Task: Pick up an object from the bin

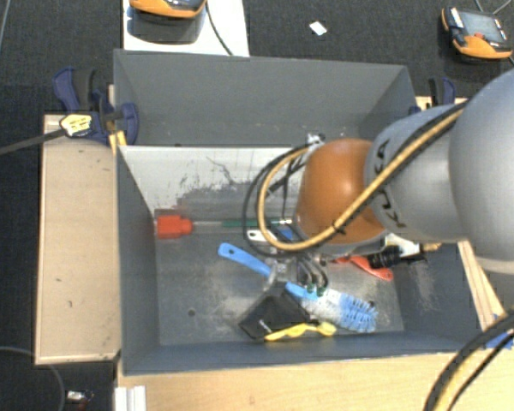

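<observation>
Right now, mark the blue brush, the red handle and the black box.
blue brush [353, 313], camera view, on its bristle head.
red handle [173, 226], camera view, on its middle.
black box [268, 317], camera view, on its top face.

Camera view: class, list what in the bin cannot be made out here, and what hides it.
Red-and-white thing at the bin's right: mostly under the arm.
Red-handled tool at left: its shaft end passes behind the orange cover.
Gripper: open or shut unreadable, masked by cables.
Black thing by the blue brush: kind too small to tell.
</observation>
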Motion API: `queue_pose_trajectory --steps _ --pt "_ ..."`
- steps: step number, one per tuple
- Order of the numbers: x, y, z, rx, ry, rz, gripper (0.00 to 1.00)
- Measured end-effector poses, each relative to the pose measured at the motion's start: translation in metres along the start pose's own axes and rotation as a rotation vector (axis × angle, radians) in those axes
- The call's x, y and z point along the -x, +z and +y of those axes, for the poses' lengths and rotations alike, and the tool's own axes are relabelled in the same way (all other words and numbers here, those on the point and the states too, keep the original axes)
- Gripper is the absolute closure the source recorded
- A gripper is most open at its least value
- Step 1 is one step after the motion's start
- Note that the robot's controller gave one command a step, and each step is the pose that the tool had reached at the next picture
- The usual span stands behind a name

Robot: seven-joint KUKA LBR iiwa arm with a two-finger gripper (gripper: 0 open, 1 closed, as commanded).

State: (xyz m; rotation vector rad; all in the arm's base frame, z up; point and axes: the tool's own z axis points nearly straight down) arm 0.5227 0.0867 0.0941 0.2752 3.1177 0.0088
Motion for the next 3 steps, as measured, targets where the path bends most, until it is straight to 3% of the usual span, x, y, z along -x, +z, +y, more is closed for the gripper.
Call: queue_pose_trajectory --steps 3 --pt "0.001 -0.066 0.0 0.0 0.001 0.0 1.0"
